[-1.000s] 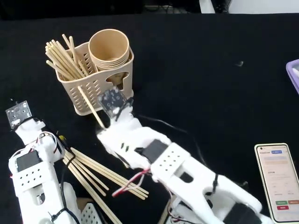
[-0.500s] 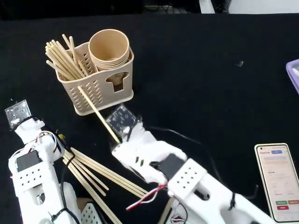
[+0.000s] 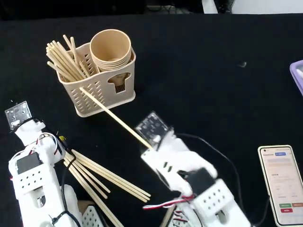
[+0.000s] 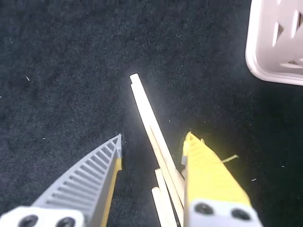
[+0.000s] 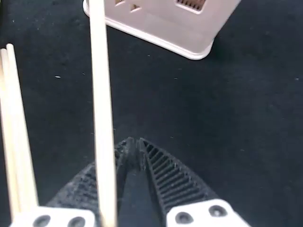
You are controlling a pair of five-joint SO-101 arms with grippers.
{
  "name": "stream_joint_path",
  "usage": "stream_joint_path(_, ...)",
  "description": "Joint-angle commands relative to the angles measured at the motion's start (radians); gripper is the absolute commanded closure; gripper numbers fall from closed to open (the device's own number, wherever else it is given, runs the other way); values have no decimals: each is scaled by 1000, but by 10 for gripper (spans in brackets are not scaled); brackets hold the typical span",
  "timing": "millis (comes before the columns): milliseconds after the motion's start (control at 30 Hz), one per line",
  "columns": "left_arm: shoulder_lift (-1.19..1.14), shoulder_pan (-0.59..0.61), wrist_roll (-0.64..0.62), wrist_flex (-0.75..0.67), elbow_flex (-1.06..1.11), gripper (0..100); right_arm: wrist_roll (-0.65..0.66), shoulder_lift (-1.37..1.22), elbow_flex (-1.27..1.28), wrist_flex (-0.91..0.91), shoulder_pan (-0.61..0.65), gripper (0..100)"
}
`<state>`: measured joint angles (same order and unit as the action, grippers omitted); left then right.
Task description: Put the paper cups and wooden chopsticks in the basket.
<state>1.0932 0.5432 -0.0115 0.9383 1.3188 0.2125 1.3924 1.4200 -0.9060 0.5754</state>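
On the black cloth tabletop [image 3: 213,94], a beige slotted basket [image 3: 97,90] is seen at the far left. A stack of paper cups [image 3: 110,47] is held upright in one compartment. A bundle of wooden chopsticks [image 3: 64,56] is stood slanted in the compartment beside it. A single chopstick [image 3: 113,118] is leaned against the basket's front wall, its other end met by the right gripper [image 5: 135,145] near the table's middle. That gripper's jaws are pressed together at the tips. The stick is laid along one finger, off the closed tips, and whether it is clamped cannot be told. Loose chopsticks [image 3: 106,177] are fanned flat on the cloth at the near left, apart from the basket. Their ends are straddled by the left gripper [image 4: 154,137], whose jaws are spread wide with nothing pinched. A lit smartphone [image 3: 280,184] is laid face up at the near right edge. A purple object [image 3: 297,75] is cut off by the right edge. Beyond the cloth's far edge, a pale strip of room [image 3: 265,5] is shown at the top right, and the rest back there is dark.
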Motion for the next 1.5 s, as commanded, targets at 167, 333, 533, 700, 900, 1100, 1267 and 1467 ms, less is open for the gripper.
stream_joint_path(167,11,-13,-9,-14,-28,784,48,421,45,-219,-83,988)
stream_joint_path(333,11,-13,-9,-14,-28,784,41,467,58,-213,-83,977)
stream_joint_path(533,11,-13,-9,-14,-30,784,-41,367,-137,-135,-112,769)
stream_joint_path(700,11,-13,-9,-14,-30,784,-137,54,-160,138,84,805)
stream_joint_path(900,11,-5,-9,-14,-30,784,-293,-438,-231,588,282,804)
stream_joint_path(1100,11,-4,-9,-14,-33,784,-402,-831,-458,718,328,804)
stream_joint_path(1267,11,-4,-9,-14,-33,784,-497,-1015,-642,718,339,803)
stream_joint_path(1467,11,-4,-9,-14,-31,784,-494,-1106,-710,720,339,804)
